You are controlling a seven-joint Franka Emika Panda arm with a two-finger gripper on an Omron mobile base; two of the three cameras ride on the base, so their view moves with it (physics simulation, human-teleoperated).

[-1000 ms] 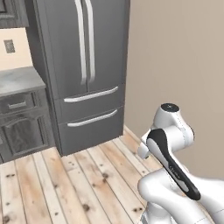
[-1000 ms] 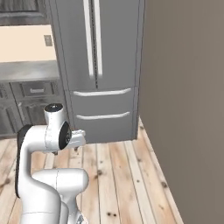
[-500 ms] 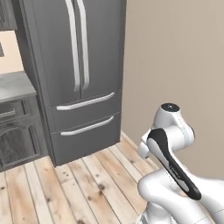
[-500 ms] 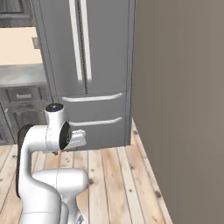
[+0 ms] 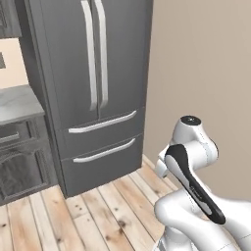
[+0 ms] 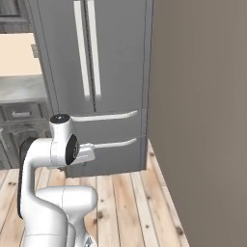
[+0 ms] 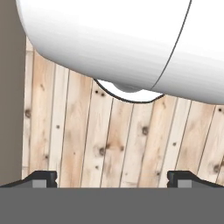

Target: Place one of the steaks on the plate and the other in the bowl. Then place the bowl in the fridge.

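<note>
The fridge (image 5: 98, 73) is a tall grey steel one with long pale handles and two lower drawers, and its doors are closed; it also fills the middle of the right base view (image 6: 106, 58). My arm is folded up close over the base. In the hand view my gripper (image 7: 112, 179) points down at the wooden floor, open, its two dark fingertips (image 7: 41, 177) far apart with nothing between them. The steaks, the plate and the bowl are out of view.
A grey counter (image 5: 14, 103) over dark cabinets (image 5: 19, 166) adjoins the fridge's left side. A beige wall (image 5: 206, 63) stands right of the fridge and close on the right (image 6: 202, 120). Wooden floor (image 5: 98, 215) lies between base and fridge.
The whole picture has shifted: the base has driven nearer the fridge, which now looks larger. The arm keeps its folded pose and the gripper stays open.
</note>
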